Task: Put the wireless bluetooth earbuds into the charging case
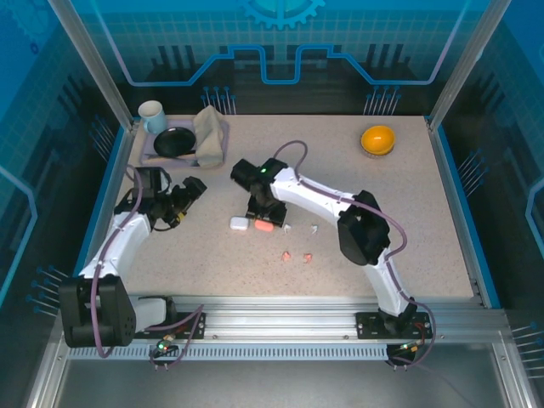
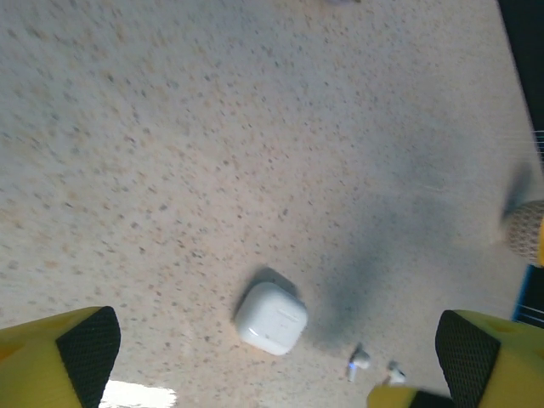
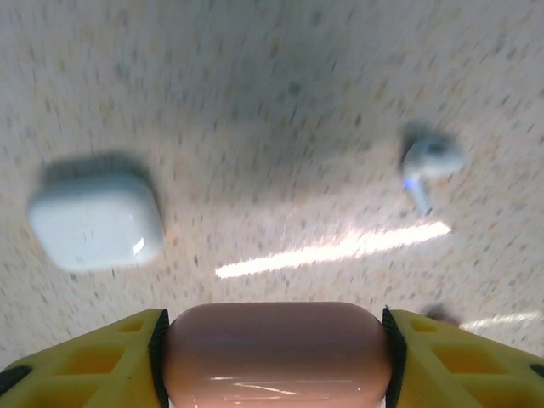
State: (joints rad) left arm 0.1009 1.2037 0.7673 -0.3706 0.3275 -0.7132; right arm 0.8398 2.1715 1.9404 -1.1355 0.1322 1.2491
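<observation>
My right gripper (image 1: 263,219) is shut on a salmon-pink charging case (image 3: 276,340), which sits crosswise between its yellow fingers (image 3: 85,365) just above the table. The case's lid is closed. A closed white charging case (image 1: 239,223) lies on the table just left of it and shows in both wrist views (image 3: 95,221) (image 2: 270,317). Two white earbuds (image 1: 289,228) (image 1: 314,228) lie to the right of the cases; one (image 3: 429,161) is blurred. Two pink earbuds (image 1: 287,255) (image 1: 308,256) lie nearer the front. My left gripper (image 1: 191,191) hangs open and empty, left of the cases.
An orange bowl (image 1: 377,138) stands at the back right. At the back left a tray holds a mug (image 1: 153,116), a black plate (image 1: 174,142) and a folded cloth (image 1: 211,134). Blue rails edge the table (image 1: 408,212).
</observation>
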